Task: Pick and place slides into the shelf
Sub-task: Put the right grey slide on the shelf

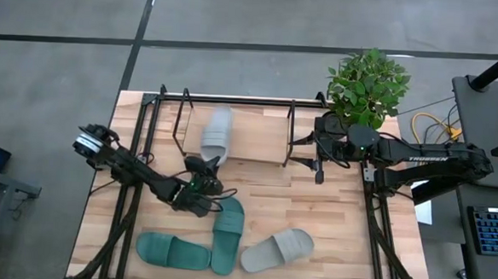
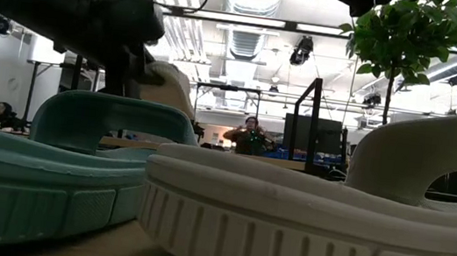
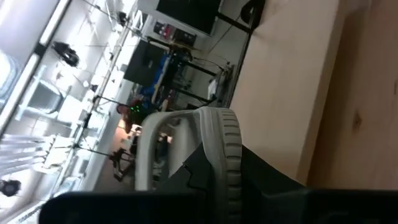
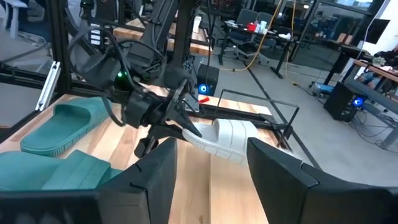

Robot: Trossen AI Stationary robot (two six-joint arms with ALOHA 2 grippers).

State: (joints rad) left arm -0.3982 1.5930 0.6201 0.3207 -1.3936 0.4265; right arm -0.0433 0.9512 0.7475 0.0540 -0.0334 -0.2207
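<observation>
left gripper pinching toe of light grey rubber slide | slide held tilted above black-tube shelf's wooden board, long way pointing to table's back | right gripper spread, waiting beside shelf

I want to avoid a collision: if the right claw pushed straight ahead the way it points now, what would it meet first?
Probably the grey slide held above the shelf, with the left claw clamped on its near end. The right claw stands open and aims at them across bare board; depth is uncertain.
</observation>
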